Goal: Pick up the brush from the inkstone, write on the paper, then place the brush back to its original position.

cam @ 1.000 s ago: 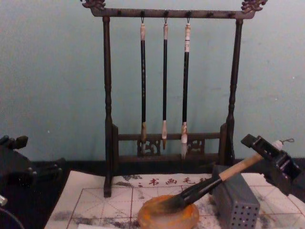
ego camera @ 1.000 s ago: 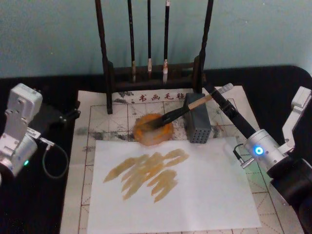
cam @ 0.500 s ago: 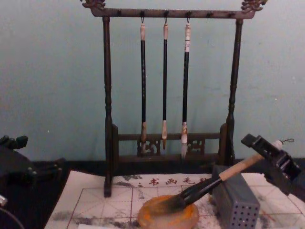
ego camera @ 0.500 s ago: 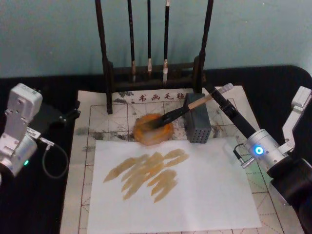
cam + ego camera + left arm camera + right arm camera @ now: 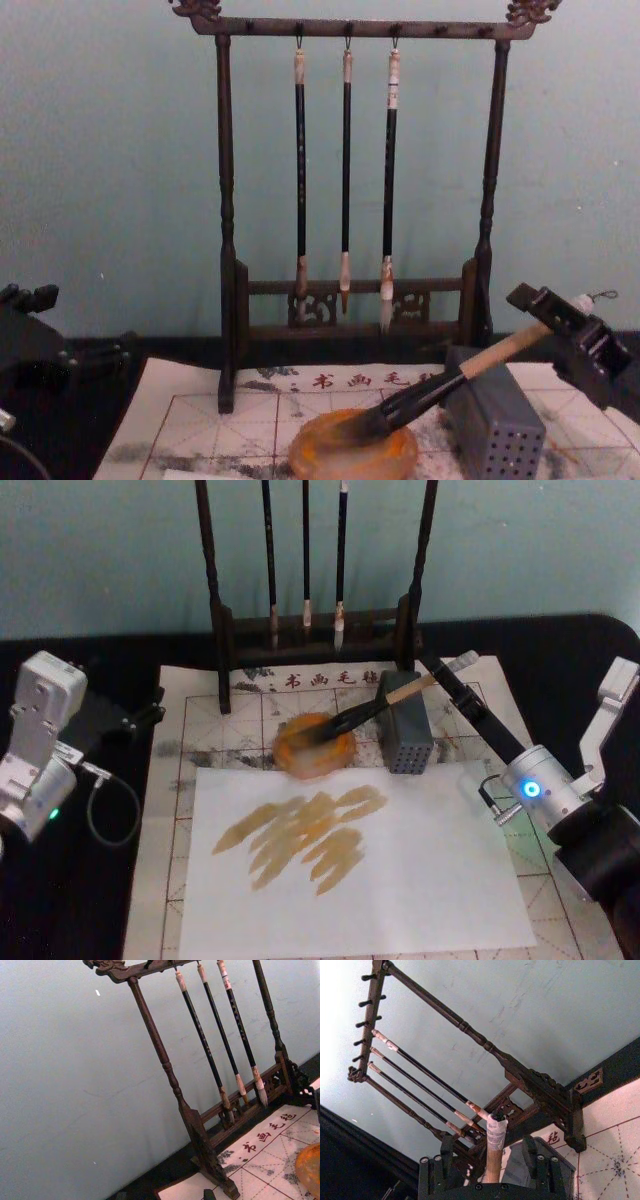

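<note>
Gridded paper (image 5: 200,708) bears round inkstone (image 5: 316,760) under wooden-handled brush (image 5: 364,711)

The near half of the paper (image 5: 168,800), under a painted white sheet (image 5: 420,880), lies flat and open to a reach from above or either side. Farther back the room narrows. The inkstone (image 5: 320,766) has a grey perforated block (image 5: 405,735) just to its right. The brush (image 5: 370,708) slants from dish over block to the right pincer (image 5: 443,677), barring the far right corner. A rack (image 5: 212,580) with three hanging brushes (image 5: 306,550) walls the far edge. The left pincer (image 5: 140,718) sits well apart on the left tabletop (image 5: 110,880).
</note>
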